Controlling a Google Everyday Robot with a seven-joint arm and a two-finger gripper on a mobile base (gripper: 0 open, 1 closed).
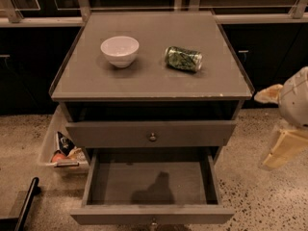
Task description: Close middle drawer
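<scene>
The middle drawer (153, 214) is pulled far out at the bottom of the view. Its grey-brown interior is empty, and a small brass knob shows at the centre of its low front panel. Above it, the top drawer (152, 134) with the taller front and a knob stands out only slightly. My gripper (283, 150), cream-coloured below a white rounded arm part, is at the right edge of the view. It is to the right of the cabinet, apart from both drawers.
A white bowl (120, 50) and a green can (183, 58) lying on its side rest on the cabinet top (144, 85). A bin of snack packets (62, 153) stands on the speckled floor at the cabinet's left. A black bar (26, 203) lies at bottom left.
</scene>
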